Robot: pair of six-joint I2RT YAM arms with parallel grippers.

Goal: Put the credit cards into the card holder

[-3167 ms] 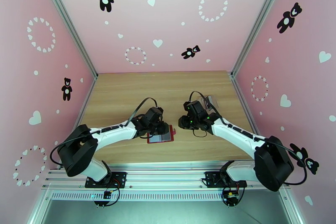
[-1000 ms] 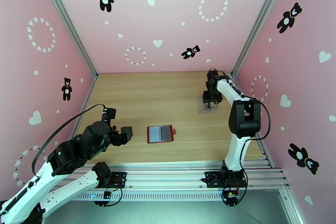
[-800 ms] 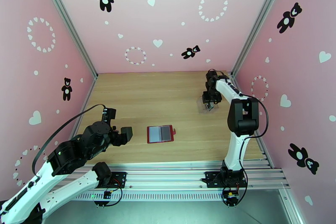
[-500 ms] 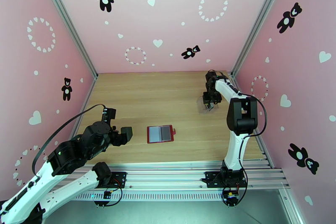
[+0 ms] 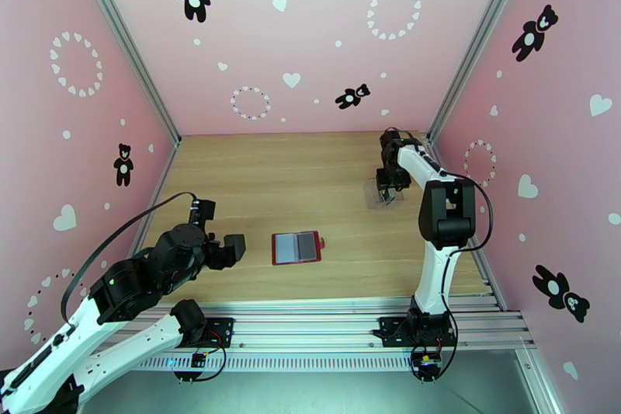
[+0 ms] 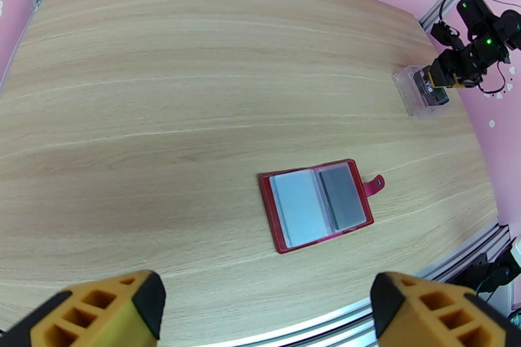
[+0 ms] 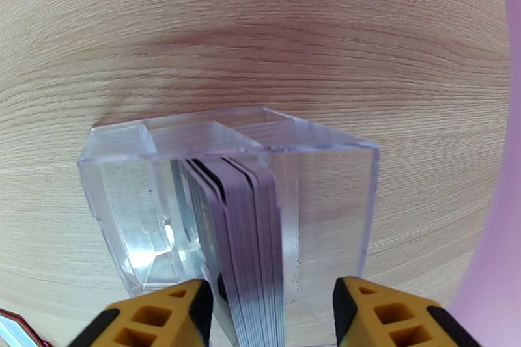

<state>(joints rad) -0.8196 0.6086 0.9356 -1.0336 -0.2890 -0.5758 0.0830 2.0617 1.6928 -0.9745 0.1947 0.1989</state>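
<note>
Table (image 5: 310,167): pale wood, carrying the holder near the front middle and the box at the far right.

Left gripper (image 6: 267,286): raised at the near left, looking down across the table, fingers wide apart with nothing between them. Well apart from the work, and best used only if the holder needs steadying during insertion.

Right gripper (image 7: 272,290): reached down over the box, fingers apart on either side of the card stack, not visibly clamped on anything. Likely step: pinching a card to pull it out.

Card holder (image 5: 296,248): red, lying open and flat with the snap tab to the right. Pale pocket on the left, darker one on the right. Well apart from the box, so a long carry ahead.

Clear box (image 7: 325,198): see-through, open at the top, with thin inner walls. Probably light and easy to drag along or tip. Worth a straight upward pull with no sideways push on the walls.

Cards (image 7: 244,224): thin dark stack standing on edge inside the box, packed close against an inner wall. Hard to separate, so close on the upper edge of few cards rather than the whole bundle. Squeeze across the flat faces and check that the neighbours drop back before moving off. Bring the card to a pocket mouth edge first, nearly flat.
</note>
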